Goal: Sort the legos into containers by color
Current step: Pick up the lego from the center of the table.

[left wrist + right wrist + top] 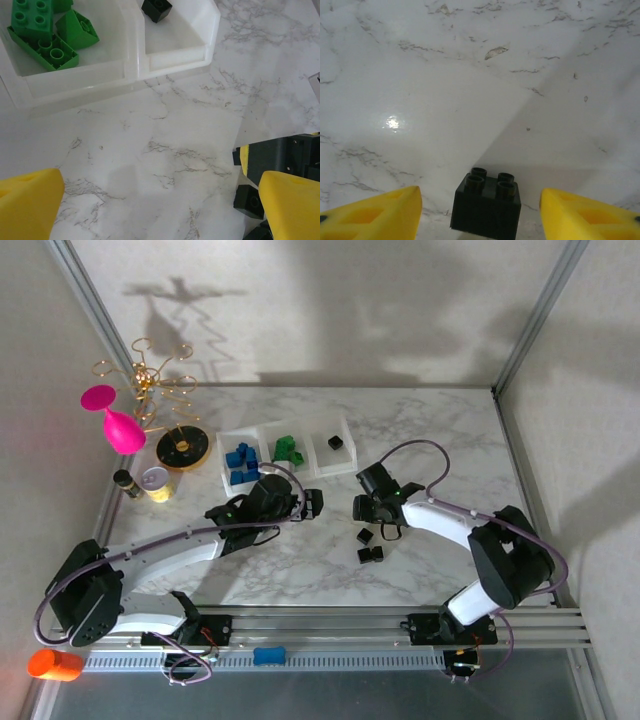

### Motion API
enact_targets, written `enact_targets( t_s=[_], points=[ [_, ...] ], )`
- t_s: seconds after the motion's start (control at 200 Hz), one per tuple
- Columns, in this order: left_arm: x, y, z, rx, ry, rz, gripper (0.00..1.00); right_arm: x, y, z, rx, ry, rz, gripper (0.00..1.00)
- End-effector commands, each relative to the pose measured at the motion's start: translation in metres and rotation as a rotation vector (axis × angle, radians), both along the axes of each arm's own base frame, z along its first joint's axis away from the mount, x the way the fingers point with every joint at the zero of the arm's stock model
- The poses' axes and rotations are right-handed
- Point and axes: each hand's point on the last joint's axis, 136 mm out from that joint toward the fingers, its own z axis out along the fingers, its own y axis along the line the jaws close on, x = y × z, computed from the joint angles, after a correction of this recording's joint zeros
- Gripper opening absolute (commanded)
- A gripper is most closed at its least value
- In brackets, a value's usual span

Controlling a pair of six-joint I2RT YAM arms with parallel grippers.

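While blue legos and green legos sit sorted, four black bricks remain on the counter; left pincer spread empty, right pincer spread astride one.

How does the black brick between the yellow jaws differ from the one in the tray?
The loose black brick stands on the table; the sorted black brick sits in the tray's end compartment. The right gripper's open jaws flank the loose one, untouched; none flank the sorted one. Both are small, black, studded.
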Motion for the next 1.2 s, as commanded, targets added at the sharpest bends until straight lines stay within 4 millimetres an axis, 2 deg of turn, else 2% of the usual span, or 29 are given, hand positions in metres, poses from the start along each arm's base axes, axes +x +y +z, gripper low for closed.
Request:
enact_targets(
  t_s=[0.0,0.225,0.446,0.556,0.696,0.801,0.951,1.196],
  points=[
    [0.0,-0.006,0.002,-0.016,-0.003,-0.006,1.0,0.005,-0.001,-0.006,-0.037,-0.012,-0.018,0.58],
    [0.001,-0.003,0.001,-0.005,-0.004,0.008,1.0,0.008,-0.002,-0.017,-0.077,-0.006,-0.007,0.49],
    [0.003,-0.005,0.004,-0.003,-0.01,0.008,1.0,0.01,0.001,-0.012,-0.074,-0.024,0.007,0.37],
    [0.004,-0.004,0.006,0.001,-0.017,0.011,1.0,0.013,0.004,-0.003,-0.064,-0.044,0.019,0.32],
    [0.006,-0.002,0.018,-0.001,-0.046,0.021,1.0,0.025,0.015,0.023,-0.03,-0.102,0.047,0.3],
    [0.01,0.003,0.029,0.001,-0.074,0.043,1.0,0.041,0.025,0.043,-0.023,-0.156,0.073,0.3],
    [0.016,0.01,0.045,0.0,-0.112,0.075,1.0,0.075,0.044,0.065,-0.024,-0.235,0.098,0.31],
    [0.031,0.03,0.06,-0.031,-0.12,0.133,1.0,0.134,0.078,0.08,0.002,-0.31,0.122,0.31]
  ],
)
